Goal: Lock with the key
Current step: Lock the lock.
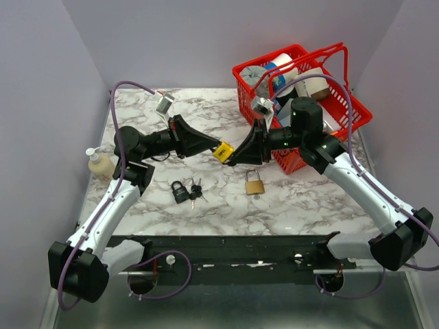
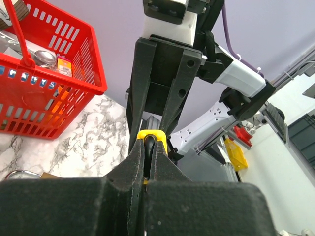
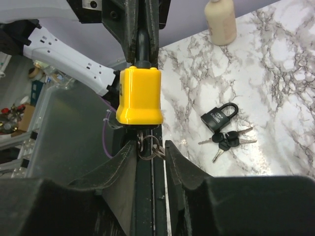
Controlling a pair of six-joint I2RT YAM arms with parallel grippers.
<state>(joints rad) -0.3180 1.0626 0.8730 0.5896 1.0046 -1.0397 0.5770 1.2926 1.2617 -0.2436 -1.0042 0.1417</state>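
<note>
Above the marble table (image 1: 206, 226), our left gripper (image 1: 214, 149) pinches the shackle (image 3: 142, 46) of the yellow padlock (image 3: 139, 96) to steady it, while the fingers of our right gripper (image 1: 230, 160) flank its keys (image 3: 148, 146), grip unclear.

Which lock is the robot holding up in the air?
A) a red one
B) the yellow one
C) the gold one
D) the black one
B: the yellow padlock is up off the table, its shackle pinched in the left gripper, while the black padlock and the brass padlock lie flat on the marble.
</note>
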